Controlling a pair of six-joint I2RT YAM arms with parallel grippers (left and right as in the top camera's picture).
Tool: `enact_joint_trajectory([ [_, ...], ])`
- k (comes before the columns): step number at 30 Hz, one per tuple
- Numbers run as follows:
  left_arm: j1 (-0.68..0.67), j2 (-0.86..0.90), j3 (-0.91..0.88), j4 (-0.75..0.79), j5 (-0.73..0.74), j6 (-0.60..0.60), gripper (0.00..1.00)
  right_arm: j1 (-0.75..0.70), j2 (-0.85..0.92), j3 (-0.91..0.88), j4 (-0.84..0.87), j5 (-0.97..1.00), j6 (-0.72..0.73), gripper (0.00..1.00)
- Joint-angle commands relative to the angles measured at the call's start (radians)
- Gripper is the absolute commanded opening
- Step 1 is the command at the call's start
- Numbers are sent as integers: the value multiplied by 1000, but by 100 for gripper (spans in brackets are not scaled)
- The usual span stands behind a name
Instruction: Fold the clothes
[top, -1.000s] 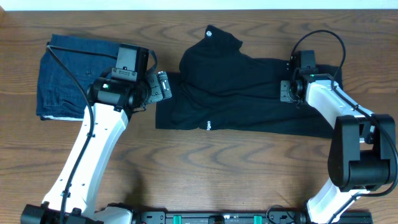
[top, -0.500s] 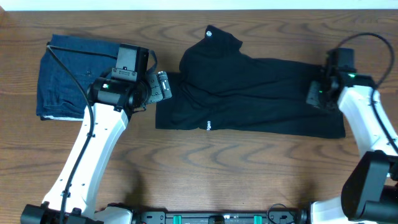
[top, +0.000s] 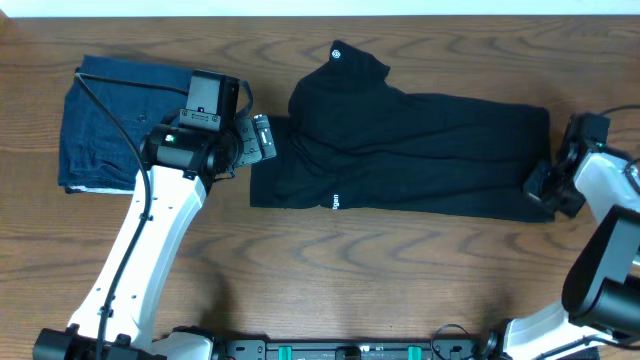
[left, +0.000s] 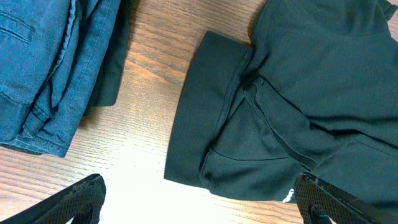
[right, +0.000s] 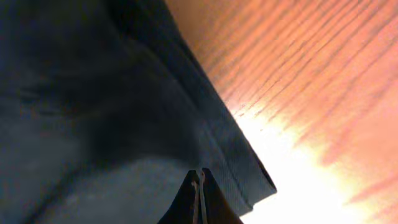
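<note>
The black T-shirt (top: 400, 150) lies flat across the middle of the table, stretched left to right. Its white logo (top: 335, 201) is at the near edge and its round neck label (top: 337, 52) at the far edge. My left gripper (top: 262, 138) is open high above the shirt's left end, its fingers spread wide in the left wrist view (left: 205, 202) over the folded sleeve (left: 211, 112). My right gripper (top: 545, 188) is shut at the shirt's right end. In the right wrist view its fingers (right: 198, 177) are pressed together over the hem (right: 230, 155).
A folded dark blue denim garment (top: 110, 120) lies at the far left, next to the left arm, and shows in the left wrist view (left: 43, 68). Bare wooden table (top: 400, 270) lies in front of the shirt.
My right gripper has moved right along the shirt, from its middle-right part to its right end. The shirt's right part now lies flatter. The left arm has not moved.
</note>
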Motion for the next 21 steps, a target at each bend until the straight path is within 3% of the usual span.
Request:
enact_joint_trajectory([
  [1, 3, -4, 2, -2, -12, -2, 98, -19, 32, -34, 18, 32, 17, 1],
  [11, 3, -4, 2, -2, -12, -2, 98, -83, 47, -20, 25, 61, 62, 2],
  [17, 3, -4, 2, -2, -12, -2, 98, -81, 35, 132, -44, -157, 61, 20],
  [21, 3, -4, 2, 21, -12, -2, 98, -54, 33, 280, -159, -260, -31, 26],
])
